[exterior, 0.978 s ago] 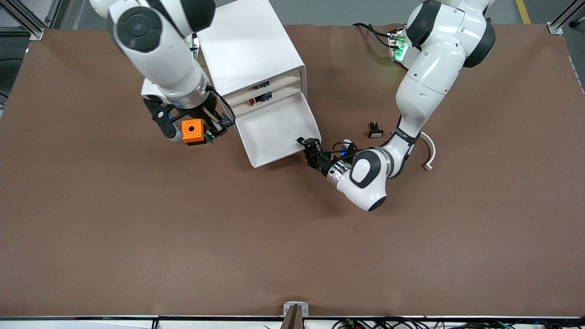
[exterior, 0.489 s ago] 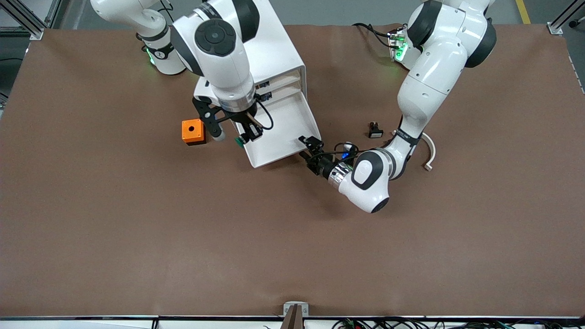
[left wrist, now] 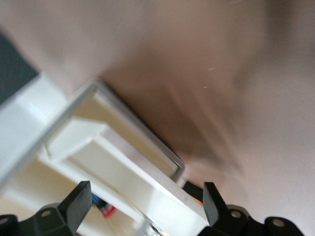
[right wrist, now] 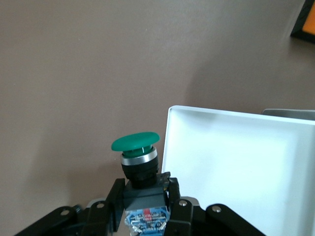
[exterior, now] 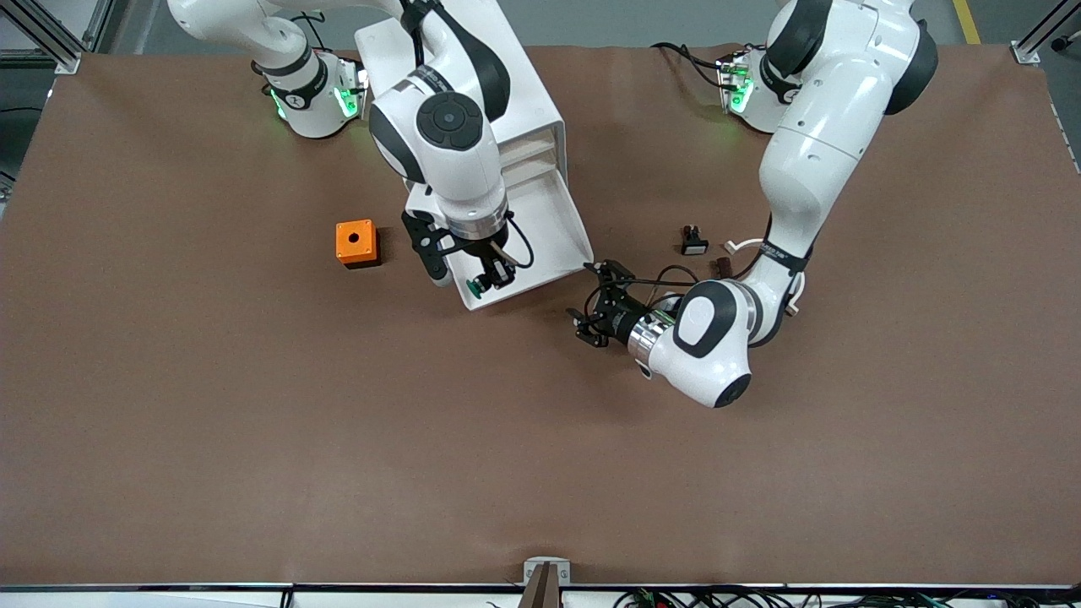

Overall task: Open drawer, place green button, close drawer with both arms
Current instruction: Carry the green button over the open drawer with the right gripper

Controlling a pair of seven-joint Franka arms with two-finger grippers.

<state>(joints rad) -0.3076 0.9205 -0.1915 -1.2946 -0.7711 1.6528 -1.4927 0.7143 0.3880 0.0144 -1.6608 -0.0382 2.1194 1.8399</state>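
The white cabinet (exterior: 460,93) has its third drawer (exterior: 549,224) pulled open; the tray looks empty. My right gripper (exterior: 486,283) is shut on the button (exterior: 476,291) and holds it over the drawer's front corner at the right arm's end. In the right wrist view the green cap (right wrist: 135,141) stands above the shut gripper (right wrist: 146,196), just beside the drawer's rim (right wrist: 170,128). My left gripper (exterior: 588,298) is open and empty over the table, just off the drawer's other front corner. In the left wrist view its gripper (left wrist: 145,204) faces the drawer (left wrist: 123,152).
An orange cube with a hole (exterior: 355,243) sits on the table toward the right arm's end, also in the right wrist view (right wrist: 306,22). A black switch with a white face (exterior: 694,243) lies toward the left arm's end, beside the left forearm.
My right arm carried the button from beside the orange cube to over the drawer's front corner. My left gripper let go of the drawer's front, backed off and opened.
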